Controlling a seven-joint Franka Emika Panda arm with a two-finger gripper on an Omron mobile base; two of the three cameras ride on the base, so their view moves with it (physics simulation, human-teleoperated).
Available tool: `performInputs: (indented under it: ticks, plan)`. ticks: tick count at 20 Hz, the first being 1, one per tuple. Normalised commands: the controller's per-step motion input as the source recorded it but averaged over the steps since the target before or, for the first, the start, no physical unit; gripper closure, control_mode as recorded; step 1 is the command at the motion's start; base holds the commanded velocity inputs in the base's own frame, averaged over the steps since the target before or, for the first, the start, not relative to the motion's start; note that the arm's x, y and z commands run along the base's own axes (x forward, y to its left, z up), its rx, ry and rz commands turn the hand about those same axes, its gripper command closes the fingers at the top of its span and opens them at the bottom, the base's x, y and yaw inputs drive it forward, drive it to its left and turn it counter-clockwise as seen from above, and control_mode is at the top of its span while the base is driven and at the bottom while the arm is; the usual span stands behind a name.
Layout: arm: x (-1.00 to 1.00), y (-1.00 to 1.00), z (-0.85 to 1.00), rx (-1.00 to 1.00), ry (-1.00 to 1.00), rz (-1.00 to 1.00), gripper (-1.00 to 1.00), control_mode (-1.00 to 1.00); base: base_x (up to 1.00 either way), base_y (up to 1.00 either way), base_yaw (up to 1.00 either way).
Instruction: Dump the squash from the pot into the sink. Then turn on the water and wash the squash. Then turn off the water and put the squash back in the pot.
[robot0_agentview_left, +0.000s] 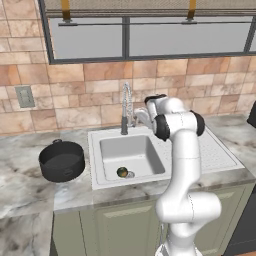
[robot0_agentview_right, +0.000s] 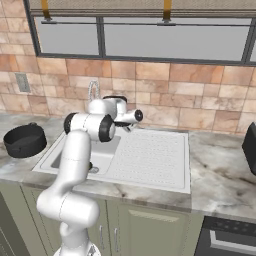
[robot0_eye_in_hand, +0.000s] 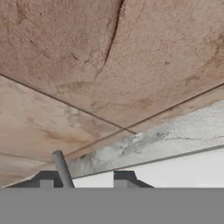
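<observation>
gripper (robot0_eye_in_hand: 83, 181) at bottom centre of hand view, jaws parted narrowly, empty, a thin grey lever (robot0_eye_in_hand: 61, 169) between them, tile wall (robot0_eye_in_hand: 109, 65) ahead. squash (robot0_agentview_left: 121, 172) low in sink (robot0_agentview_left: 131, 155), mid-frame. pot (robot0_agentview_left: 62, 160) at left on counter (robot0_agentview_left: 30, 185).

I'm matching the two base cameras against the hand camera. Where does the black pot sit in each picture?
Left base view: the pot stands on the marble counter at left, beside the sink.
Right base view: the pot sits at the far left edge, left of the arm.
Hand view: not in it; wall tiles and counter edge.
Shared landmark: the chrome faucet behind the basin.
</observation>
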Motion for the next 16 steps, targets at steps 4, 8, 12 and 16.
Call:
performInputs:
  ticks: [4, 8, 12, 16]
  plan:
    - [-0.65, -0.42, -1.00, 0.00, 0.00, 0.00, 1.00, -1.00, 0.00, 0.00, 0.00]
    - [-0.41, -0.36, -0.99, 0.00, 0.00, 0.00, 1.00, -1.00, 0.00, 0.00, 0.00]
    - [-0.19, -0.26, -0.71, 0.00, -0.07, 0.00, 1.00, -1.00, 0.00, 0.00, 0.00]
    - [-0.06, -0.10, -0.28, 0.01, -0.12, 0.00, 1.00, -1.00, 0.00, 0.00, 0.00]
